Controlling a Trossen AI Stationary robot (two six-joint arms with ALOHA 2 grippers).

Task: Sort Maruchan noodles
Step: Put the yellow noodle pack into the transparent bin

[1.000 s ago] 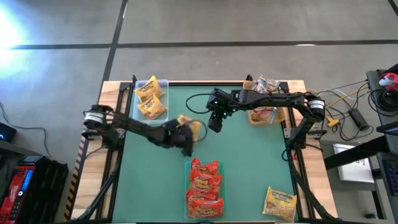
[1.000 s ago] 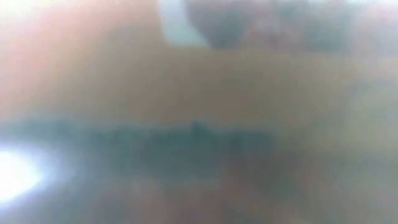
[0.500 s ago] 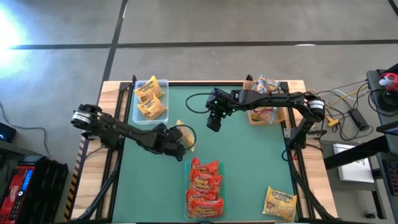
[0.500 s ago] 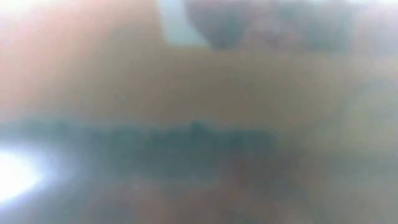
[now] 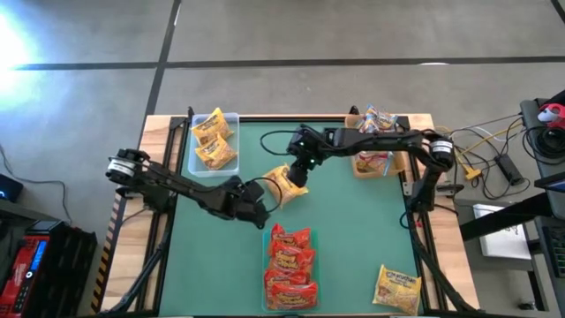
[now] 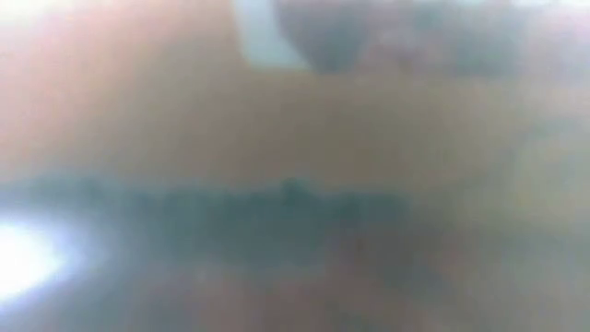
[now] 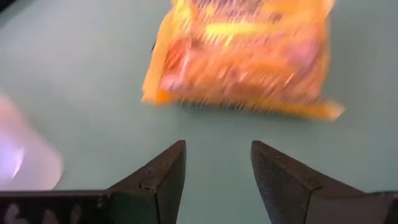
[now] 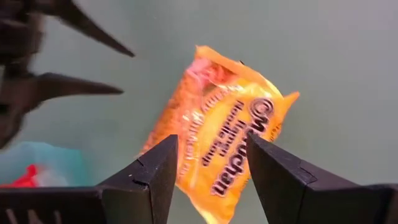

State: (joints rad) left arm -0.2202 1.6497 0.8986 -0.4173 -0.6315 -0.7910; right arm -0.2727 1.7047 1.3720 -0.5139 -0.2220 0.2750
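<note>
I am seeing an orange noodle packet [image 5: 287, 180] lying flat on the green table [image 5: 353, 230] mid-field, bare mat around it. My left gripper [image 5: 258, 196] is sitting just left of it, jaws apart and empty. My right gripper [image 5: 298, 166] is hovering over its far edge, jaws apart, holding nothing.
</note>
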